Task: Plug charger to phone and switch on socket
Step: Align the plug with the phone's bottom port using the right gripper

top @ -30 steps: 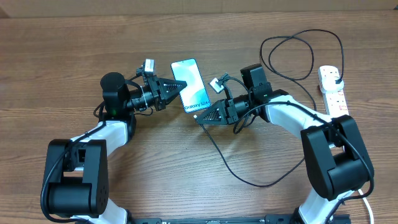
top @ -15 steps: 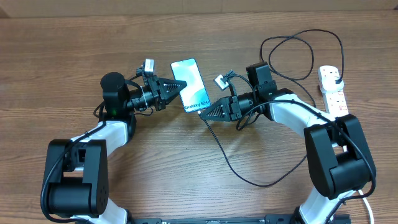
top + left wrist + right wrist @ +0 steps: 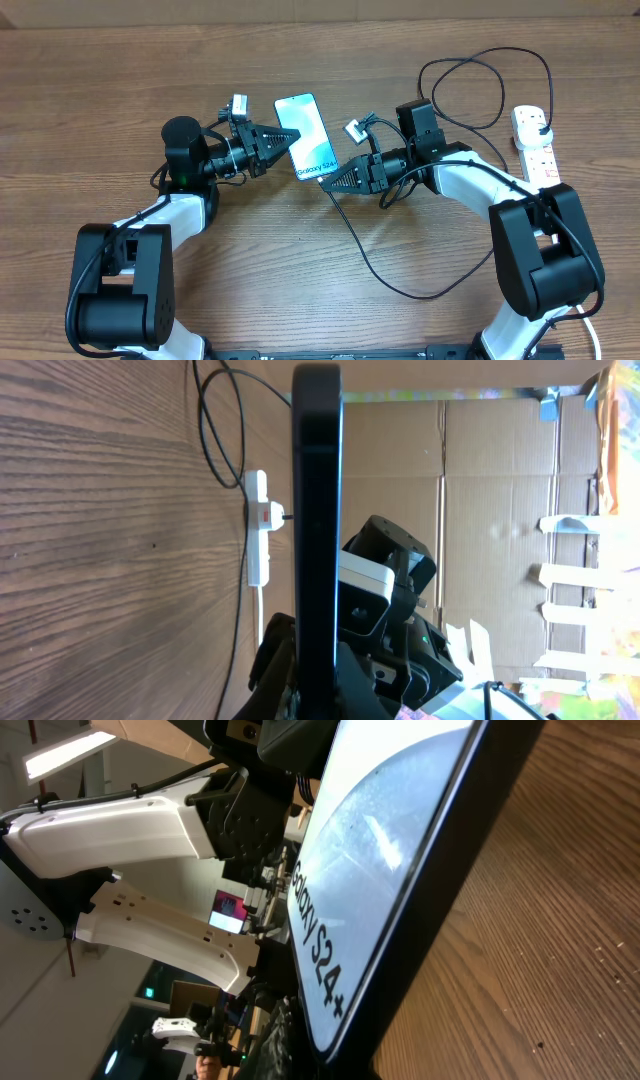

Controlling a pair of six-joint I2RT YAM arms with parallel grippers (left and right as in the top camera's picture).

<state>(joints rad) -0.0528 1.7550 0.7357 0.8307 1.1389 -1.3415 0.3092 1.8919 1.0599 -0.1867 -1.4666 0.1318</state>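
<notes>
The phone (image 3: 307, 138) is held roughly flat above the table, its lit screen facing up and right. My left gripper (image 3: 289, 148) is shut on its left side. In the left wrist view the phone (image 3: 318, 510) stands edge-on between the fingers (image 3: 352, 682). My right gripper (image 3: 325, 184) is at the phone's lower end, and the charger cable (image 3: 359, 250) leads out of its tip. The connector itself is hidden. In the right wrist view the screen (image 3: 370, 870) reads "Galaxy S24+". The charger's white plug (image 3: 540, 125) sits in the socket (image 3: 535, 150).
The black cable loops across the table between the right arm and the front edge, and coils again at the back right near the socket. The socket also shows in the left wrist view (image 3: 259, 535) with a red switch (image 3: 262, 517). Cardboard stands behind the table.
One second ago my right gripper was slightly further left; it shifted a little to the right with the cable end, then stayed still. The left arm and phone have not moved.
</notes>
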